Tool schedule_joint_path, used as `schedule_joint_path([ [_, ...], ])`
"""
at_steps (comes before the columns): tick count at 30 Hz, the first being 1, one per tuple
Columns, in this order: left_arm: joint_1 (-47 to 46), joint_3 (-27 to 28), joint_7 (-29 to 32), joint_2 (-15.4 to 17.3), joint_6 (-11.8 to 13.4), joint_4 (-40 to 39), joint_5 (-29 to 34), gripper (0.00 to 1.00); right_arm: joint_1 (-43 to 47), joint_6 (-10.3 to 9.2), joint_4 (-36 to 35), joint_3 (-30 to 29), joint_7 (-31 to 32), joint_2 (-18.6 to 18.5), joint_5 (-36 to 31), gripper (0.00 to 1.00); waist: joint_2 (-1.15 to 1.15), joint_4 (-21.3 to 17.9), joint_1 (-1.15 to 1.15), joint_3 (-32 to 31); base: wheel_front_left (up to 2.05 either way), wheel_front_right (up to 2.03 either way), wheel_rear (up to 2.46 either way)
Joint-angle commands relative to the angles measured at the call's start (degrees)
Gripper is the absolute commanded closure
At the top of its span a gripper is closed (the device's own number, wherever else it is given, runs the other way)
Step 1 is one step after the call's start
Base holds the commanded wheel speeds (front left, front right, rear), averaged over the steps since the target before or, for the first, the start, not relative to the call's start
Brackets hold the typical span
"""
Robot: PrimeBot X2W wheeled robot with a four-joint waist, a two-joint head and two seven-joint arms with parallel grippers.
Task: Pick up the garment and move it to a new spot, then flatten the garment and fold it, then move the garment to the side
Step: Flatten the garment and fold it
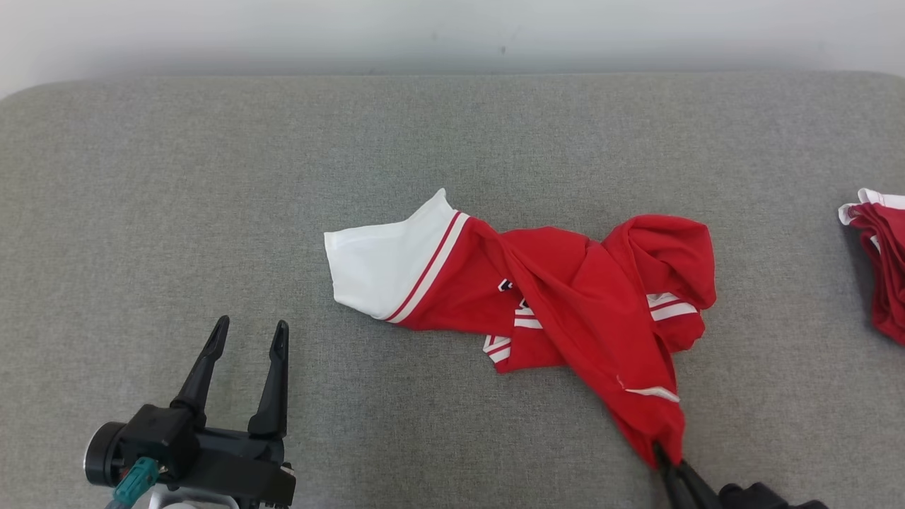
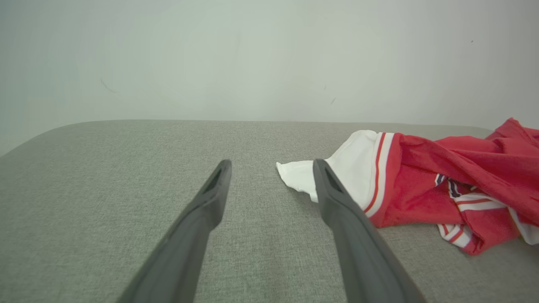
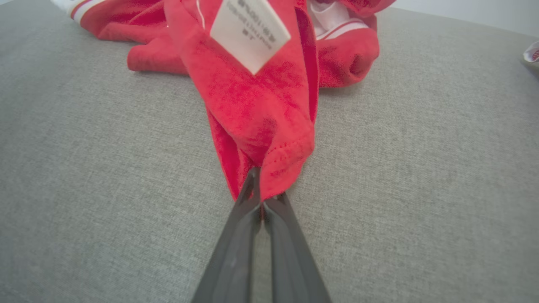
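Right wrist view, closest in, has the right gripper (image 3: pixel 263 198) with its two long dark fingers pressed together on a small pinch of stitched hem. That pinch is the near tip of the crumpled red knit garment (image 3: pixel 252 109), low over the grey woven fabric surface (image 3: pixel 421 189). Just beyond it the cloth rises in a loose fold, with a white rectangular care label (image 3: pixel 250 33) hanging printed side out.

The cloth looks thin, soft and light, so it should sag and trail rather than keep any shape when lifted. Such a small bite of hem could slip out under a hard tug. Flattening looks to need a second hold. Judged from how it lies, the white end or another hem corner would suit better than the bunched middle.

The left gripper (image 1: pixel 251 329) hovers at the robot's near left, jaws spread wide and holding nothing, clear of the garment.

Farther out, the garment lies mid-surface in a twisted heap. Its body is red, and a white sleeve-like end (image 1: pixel 375 268) edged with red and white stripes points left. Striped trim and dark lettering are partly buried in the folds. At the right edge lies another red and white cloth bundle (image 1: pixel 884 268), well apart. A pale wall (image 1: pixel 452 28) closes the back.
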Motion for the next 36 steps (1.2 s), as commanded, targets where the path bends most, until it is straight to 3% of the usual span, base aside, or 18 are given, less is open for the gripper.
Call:
schedule_joint_path([
  [1,0.6,0.2,-0.2,0.4,0.2,0.2,-0.2,0.00,-0.1,-0.06,0.3,0.2,-0.7,0.2,-0.4,0.84,0.00,0.0,0.00,0.0,0.00,0.00,0.00],
  [2,0.6,0.1,-0.2,0.4,0.2,0.2,-0.2,0.00,0.2,-0.06,0.8,0.7,-1.0,0.7,-0.5,0.62,0.00,0.1,0.00,-0.1,0.00,0.00,0.00],
  [3,0.6,0.1,-0.2,0.3,0.3,0.2,-0.2,0.00,0.6,-0.06,1.3,1.2,-1.2,1.0,-0.9,0.23,0.00,0.1,0.00,-0.1,0.00,0.00,0.00],
  [4,0.6,0.1,-0.2,0.3,0.3,0.2,-0.3,0.00,1.0,-0.06,1.6,1.5,-1.5,1.4,-1.0,0.00,0.00,0.2,0.00,-0.2,0.00,0.00,0.00],
  [8,0.6,0.0,-0.2,0.1,0.3,0.3,-0.4,0.00,2.1,-0.06,1.6,1.1,-2.8,2.6,-1.7,0.00,0.00,0.6,0.00,-0.5,0.00,0.00,0.00],
  [15,1.6,1.0,-0.2,0.7,1.1,-0.2,-0.6,0.00,1.8,-0.06,-1.7,-9.1,-3.9,4.6,-3.2,0.00,0.00,-0.2,0.00,-0.9,0.00,0.00,0.00],
  [25,2.3,2.1,0.2,1.6,2.7,-0.5,-0.8,0.00,-0.2,-0.06,-6.4,-16.8,-3.9,4.7,-1.4,0.00,0.00,-0.6,0.00,-2.8,0.00,0.00,0.00],
  [30,3.6,3.2,0.6,2.4,4.1,-1.7,-0.7,0.00,-2.7,-0.06,-9.6,-16.9,-3.5,4.9,-0.8,0.00,0.00,-1.0,0.00,-3.9,0.00,0.00,0.00],
  [36,5.7,3.0,1.6,3.1,5.0,-3.3,-0.4,0.00,-2.5,-0.06,-14.1,-12.0,0.4,5.3,-0.6,0.00,0.00,-0.4,0.00,-5.7,0.00,0.00,0.00],
])
